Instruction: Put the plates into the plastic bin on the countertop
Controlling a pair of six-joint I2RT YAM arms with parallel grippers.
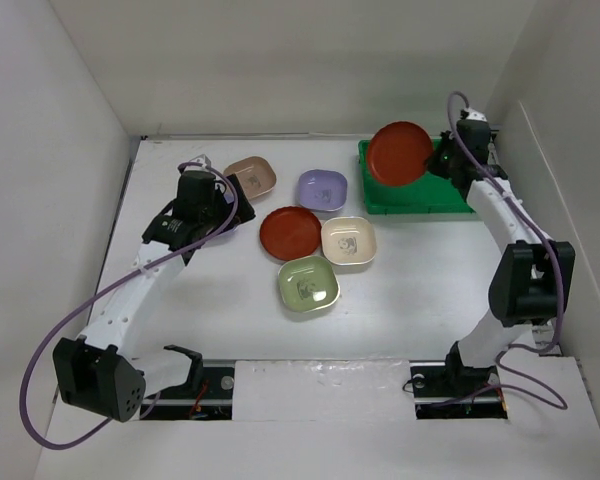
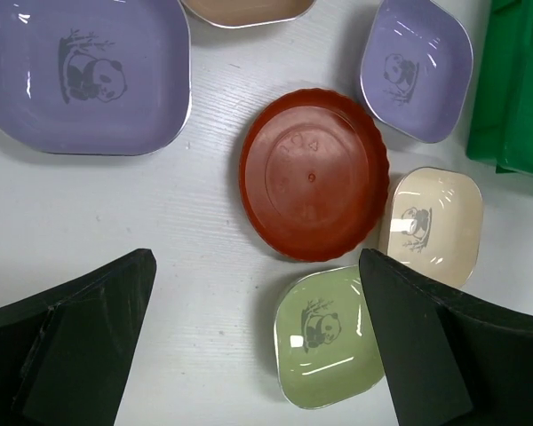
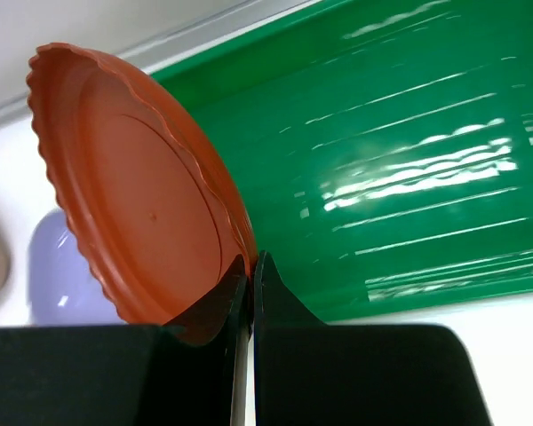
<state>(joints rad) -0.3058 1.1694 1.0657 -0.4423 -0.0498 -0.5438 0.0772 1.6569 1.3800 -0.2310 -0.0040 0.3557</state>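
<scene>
overhead, the right pincer [image 1: 437, 160] clamps the rim of a red plate [image 1: 400, 152], tilted over the green bin [image 1: 420, 203] at the tabletop's [image 1: 210, 300] far right. the left wrist camera shows the left pincer [image 2: 256, 262] spread wide above a second red plate [image 2: 313, 173] and a lilac plate [image 2: 84, 71] that the arm mostly hides overhead.

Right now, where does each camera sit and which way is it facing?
Top external: above and behind the bases, looking down on the countertop; both arms show.
Left wrist: looks down at a slant on the lying red plate; open left gripper frames it.
Right wrist: looks along the shut right gripper, pinching the held red plate before the green bin.
Shared: top and left wrist both show the lying red plate.
</scene>
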